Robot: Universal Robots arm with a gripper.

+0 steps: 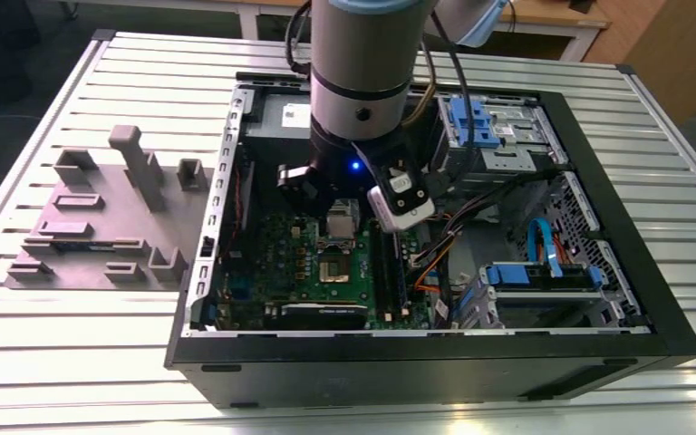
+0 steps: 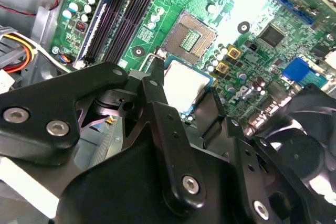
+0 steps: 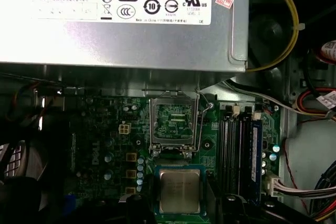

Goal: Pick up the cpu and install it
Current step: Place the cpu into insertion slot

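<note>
The cpu (image 2: 184, 80) is a small square chip with a silver top and a thin greenish rim. My gripper (image 2: 185, 92) is shut on it, black fingers (image 2: 155, 85) pressing its opposite sides. It hangs just above the green motherboard (image 2: 252, 3), beside the cpu socket (image 2: 190, 38), whose pin field is bare and whose metal frame is flipped open. The first wrist view shows the cpu (image 3: 180, 190) a short way from the socket (image 3: 175, 121). In the exterior view the gripper (image 1: 338, 217) reaches down into the open computer case (image 1: 420, 362), near the socket (image 1: 330, 269).
A grey power-supply box (image 3: 121, 19) with a white label borders the board beyond the socket. Memory slots (image 3: 239, 150) and cable bundles (image 1: 445, 245) run beside it. Drive cages (image 1: 481, 122) with blue parts fill the case's right side. A grey fixture (image 1: 106, 217) stands on the slatted table at the exterior view's left.
</note>
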